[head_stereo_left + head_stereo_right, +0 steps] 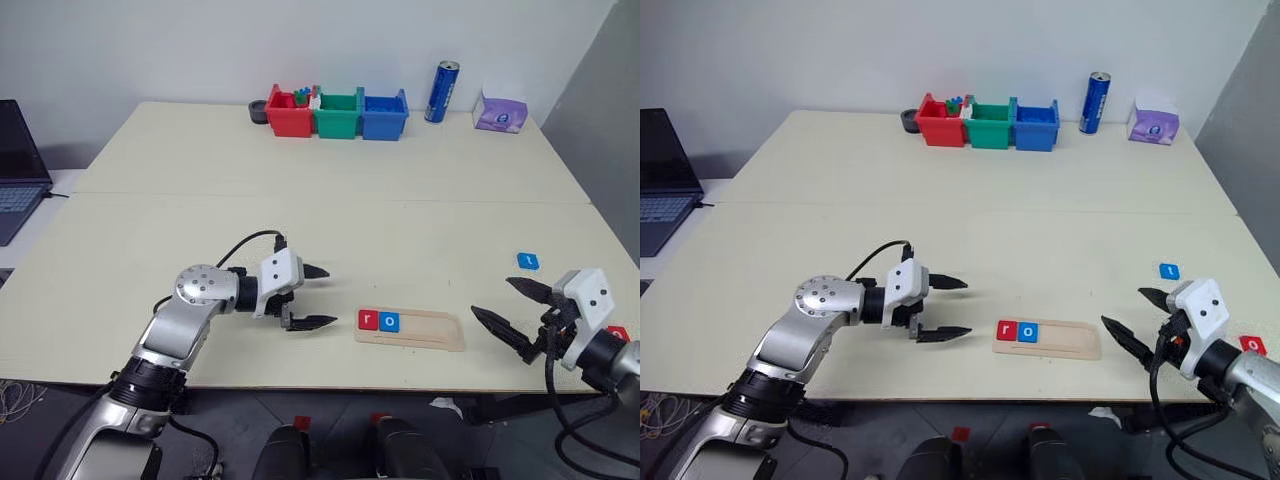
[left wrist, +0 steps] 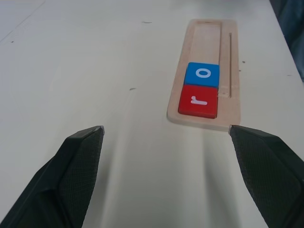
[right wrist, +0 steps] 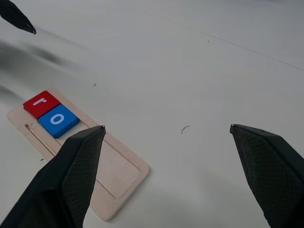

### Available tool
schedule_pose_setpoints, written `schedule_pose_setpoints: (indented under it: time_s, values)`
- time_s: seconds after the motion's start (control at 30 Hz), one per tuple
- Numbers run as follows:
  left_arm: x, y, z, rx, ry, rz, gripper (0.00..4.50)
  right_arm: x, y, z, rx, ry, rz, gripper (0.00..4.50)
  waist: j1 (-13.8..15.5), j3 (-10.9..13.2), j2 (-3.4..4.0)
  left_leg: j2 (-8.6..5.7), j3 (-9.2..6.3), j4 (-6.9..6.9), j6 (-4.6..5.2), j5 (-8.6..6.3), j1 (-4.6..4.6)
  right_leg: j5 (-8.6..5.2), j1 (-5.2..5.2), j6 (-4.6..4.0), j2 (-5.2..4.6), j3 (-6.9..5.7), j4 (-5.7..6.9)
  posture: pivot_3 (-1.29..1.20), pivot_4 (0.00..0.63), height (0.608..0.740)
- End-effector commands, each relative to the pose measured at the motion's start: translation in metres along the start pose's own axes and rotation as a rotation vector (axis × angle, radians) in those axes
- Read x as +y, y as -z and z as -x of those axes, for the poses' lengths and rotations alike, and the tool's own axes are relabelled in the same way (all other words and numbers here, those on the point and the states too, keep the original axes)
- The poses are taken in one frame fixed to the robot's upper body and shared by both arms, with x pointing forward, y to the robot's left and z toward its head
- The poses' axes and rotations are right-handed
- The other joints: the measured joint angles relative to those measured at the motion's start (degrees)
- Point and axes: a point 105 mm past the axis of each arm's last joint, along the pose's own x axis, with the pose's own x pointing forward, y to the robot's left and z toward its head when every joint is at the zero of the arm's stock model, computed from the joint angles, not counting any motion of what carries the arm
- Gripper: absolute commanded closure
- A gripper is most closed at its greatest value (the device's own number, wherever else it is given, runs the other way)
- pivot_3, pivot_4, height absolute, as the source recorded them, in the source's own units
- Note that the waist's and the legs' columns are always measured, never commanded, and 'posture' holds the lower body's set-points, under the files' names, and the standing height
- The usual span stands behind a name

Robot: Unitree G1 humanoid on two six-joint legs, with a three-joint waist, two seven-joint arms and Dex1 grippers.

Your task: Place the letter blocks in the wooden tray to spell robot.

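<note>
The wooden tray [image 1: 432, 331] lies near the table's front edge. A red "r" block [image 1: 367, 320] and a blue "o" block [image 1: 389, 322] sit side by side at its left end; the rest of its groove is bare. A blue "t" block [image 1: 528, 261] lies on the table to the right. At the far right a red "o" block [image 1: 1252, 345] shows beside my right wrist. My left gripper [image 1: 332, 296] hovers open just left of the tray, pointing at it, with nothing between its fingers. My right gripper [image 1: 490, 296] is open and empty just right of the tray.
Red [image 1: 290, 116], green [image 1: 338, 116] and blue [image 1: 384, 116] bins stand in a row at the table's far edge, with a dark cup [image 1: 258, 112] on their left. A blue can [image 1: 441, 92] and a purple tissue box [image 1: 500, 112] stand to their right. A laptop [image 1: 15, 170] sits far left.
</note>
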Motion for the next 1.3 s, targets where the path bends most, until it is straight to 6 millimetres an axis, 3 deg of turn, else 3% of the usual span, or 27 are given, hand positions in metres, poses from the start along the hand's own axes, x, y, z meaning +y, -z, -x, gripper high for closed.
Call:
schedule_pose_setpoints:
  time_s: [0.03,0.17,0.27,0.37,0.53,0.97,1.3]
  values:
    - [-0.001,-0.011,-0.002,-0.039,0.033,-0.026,0.04,-0.005,-0.009,0.006,-0.032,0.093,0.028,0.00,-0.2,0.0,0.00,0.00,0.00,0.00,0.00,0.00,0.00,0.00,0.00,0.00,0.01,0.01,0.00,0.00,0.150,0.740]
    - [-0.004,-0.011,0.001,-0.030,0.070,-0.033,0.04,-0.022,0.000,0.013,-0.018,0.274,-0.002,0.00,-0.1,0.0,0.01,0.01,-0.01,0.00,0.00,0.00,0.01,0.00,0.00,0.00,0.01,0.02,0.02,0.00,0.150,0.740]
    - [-0.007,-0.012,0.004,-0.027,0.099,-0.044,0.04,-0.049,0.016,0.026,0.008,0.512,-0.059,0.00,-0.1,0.0,0.01,0.01,-0.01,0.00,0.00,0.00,0.00,0.00,0.00,0.00,0.01,0.03,0.02,0.00,0.150,0.740]
    - [-0.012,-0.016,0.004,-0.033,0.130,-0.054,0.04,-0.060,0.031,0.032,0.063,0.632,-0.100,0.00,-0.1,0.0,0.05,0.01,0.02,0.00,0.00,0.00,0.00,0.00,-0.01,-0.01,-0.01,0.06,0.01,0.00,0.150,0.740]
    - [-0.017,-0.016,0.005,-0.026,0.153,-0.050,0.04,-0.067,0.038,0.026,0.099,0.667,-0.122,0.00,-0.2,-0.1,0.15,0.02,0.04,-0.01,0.00,0.00,0.02,0.00,-0.02,-0.01,0.00,0.09,0.02,0.00,0.150,0.740]
    - [-0.025,-0.012,0.009,-0.014,0.155,-0.041,0.04,-0.130,0.065,0.008,0.157,0.700,-0.218,0.00,-0.2,-0.1,0.19,-0.02,0.11,-0.02,0.01,0.00,0.03,0.00,-0.02,-0.02,0.02,0.10,0.01,0.00,0.150,0.740]
    - [-0.025,-0.016,0.008,-0.026,0.143,-0.036,0.04,-0.147,0.081,-0.004,0.196,0.663,-0.296,0.00,-0.2,-0.1,0.22,-0.02,0.13,-0.02,0.01,0.00,0.04,0.01,-0.03,-0.02,0.03,0.12,0.01,0.00,0.150,0.740]
